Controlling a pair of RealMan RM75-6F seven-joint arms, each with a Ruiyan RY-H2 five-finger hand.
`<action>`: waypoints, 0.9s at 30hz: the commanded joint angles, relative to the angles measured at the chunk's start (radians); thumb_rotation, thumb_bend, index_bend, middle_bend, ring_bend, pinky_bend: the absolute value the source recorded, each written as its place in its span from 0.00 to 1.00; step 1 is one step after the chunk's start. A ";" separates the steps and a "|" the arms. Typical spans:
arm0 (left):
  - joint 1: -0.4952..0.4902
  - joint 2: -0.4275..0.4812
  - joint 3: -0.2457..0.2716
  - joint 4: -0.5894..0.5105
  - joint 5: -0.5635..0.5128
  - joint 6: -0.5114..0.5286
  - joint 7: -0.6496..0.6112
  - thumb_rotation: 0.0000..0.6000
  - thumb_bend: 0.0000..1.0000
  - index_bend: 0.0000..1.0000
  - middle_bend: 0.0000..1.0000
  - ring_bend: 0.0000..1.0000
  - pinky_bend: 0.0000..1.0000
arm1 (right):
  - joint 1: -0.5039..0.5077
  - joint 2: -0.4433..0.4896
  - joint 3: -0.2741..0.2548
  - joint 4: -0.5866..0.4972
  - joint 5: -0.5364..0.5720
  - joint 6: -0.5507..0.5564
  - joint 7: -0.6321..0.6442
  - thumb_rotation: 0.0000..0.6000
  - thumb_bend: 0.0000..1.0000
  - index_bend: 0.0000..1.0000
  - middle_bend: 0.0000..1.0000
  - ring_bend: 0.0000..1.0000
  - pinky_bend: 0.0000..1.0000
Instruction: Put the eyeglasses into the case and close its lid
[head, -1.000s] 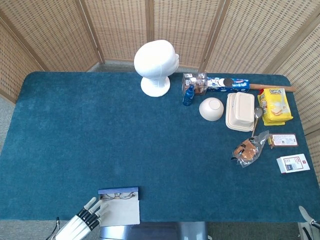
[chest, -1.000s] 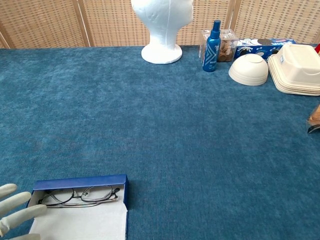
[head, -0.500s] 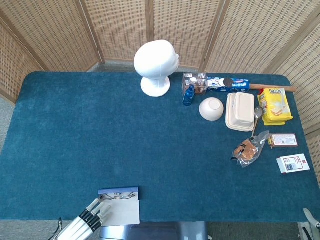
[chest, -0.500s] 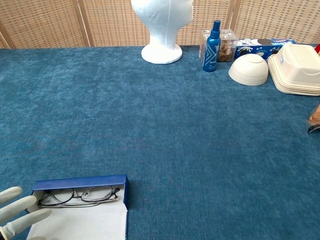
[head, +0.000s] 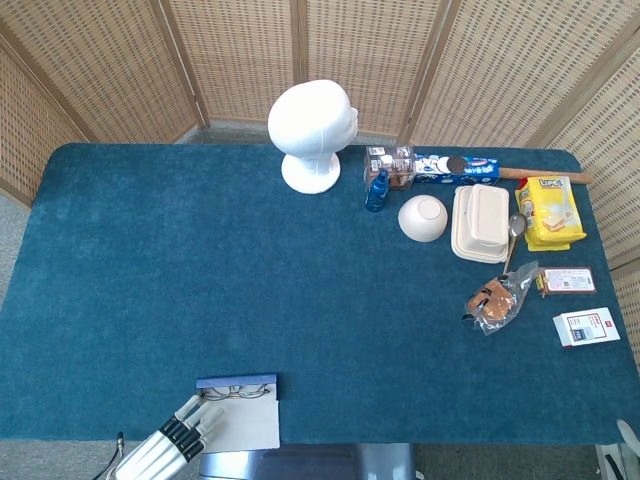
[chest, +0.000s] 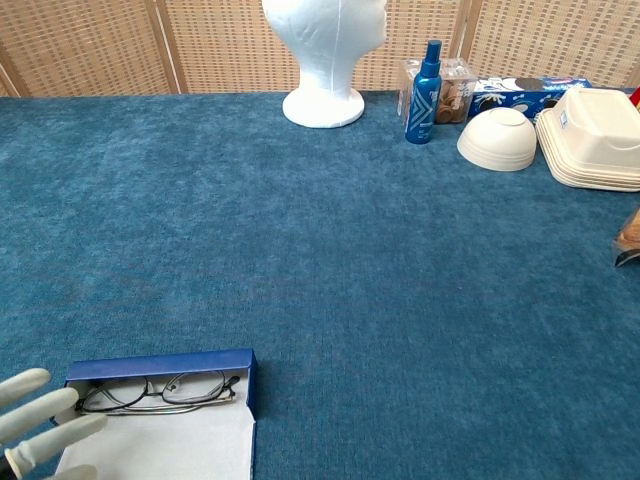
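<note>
Inside the open blue case (chest: 160, 364), thin-framed eyeglasses (chest: 155, 392) lie folded.

The left hand (chest: 40, 425) has shifted relative to the open case (chest: 160, 415): against one second ago its fingertips (chest: 28, 381) sit a little further right in the chest view, and in the head view the left hand (head: 175, 440) has likewise edged right. Compared with half a second ago, the chest view shows the fingers marginally higher and further right, one fingertip now reaching closer to the case's left end. At the head view's lower right corner, the pale object seen one second ago has shifted right and slightly down.
</note>
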 joint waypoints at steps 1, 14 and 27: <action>-0.002 -0.004 0.005 -0.002 0.008 -0.006 0.017 0.99 0.27 0.18 0.05 0.00 0.00 | -0.002 -0.004 0.000 0.009 0.002 0.001 0.008 0.84 0.24 0.00 0.17 0.00 0.18; -0.019 -0.009 0.000 -0.021 0.001 -0.043 0.033 0.89 0.27 0.16 0.04 0.00 0.00 | -0.020 -0.016 0.011 0.055 0.023 0.011 0.063 0.81 0.24 0.00 0.17 0.00 0.18; -0.049 0.000 -0.016 -0.061 0.011 -0.050 0.073 0.95 0.27 0.18 0.06 0.00 0.00 | -0.032 -0.026 0.020 0.091 0.038 0.012 0.101 0.79 0.24 0.00 0.17 0.00 0.18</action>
